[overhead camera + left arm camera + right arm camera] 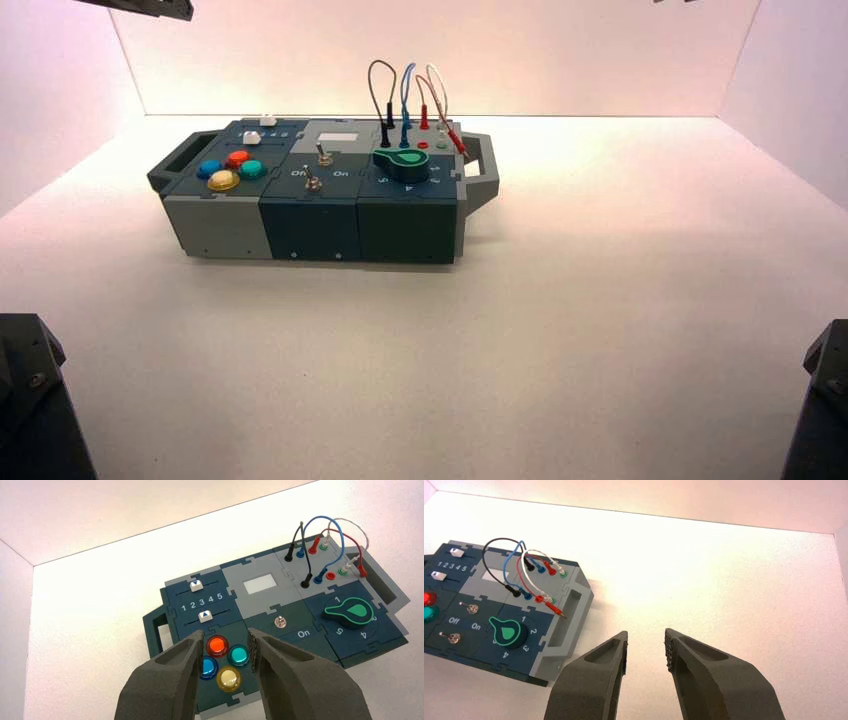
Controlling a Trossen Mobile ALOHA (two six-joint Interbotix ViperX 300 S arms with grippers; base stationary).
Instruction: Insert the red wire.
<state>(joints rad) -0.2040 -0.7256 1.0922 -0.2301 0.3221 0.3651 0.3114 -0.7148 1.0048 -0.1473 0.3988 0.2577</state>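
The red wire (522, 582) loops above the back right corner of the box (310, 225). One red plug (551, 570) stands in the back row's red socket. The other red plug (555, 609) lies loose on the box top beside the grey handle (574, 611), next to the empty red socket (539, 598); it also shows in the left wrist view (361, 571) and the high view (456, 138). My left gripper (226, 645) is open and empty, held above the box's coloured buttons. My right gripper (645, 645) is open and empty, over the bare table right of the box.
Black (491, 550), blue (320, 520) and white (531, 575) wires are plugged in beside the red one. The box also bears a green knob (507, 632), two toggle switches (472, 609), two white sliders (196, 585) and several coloured buttons (217, 645). White walls stand around the table.
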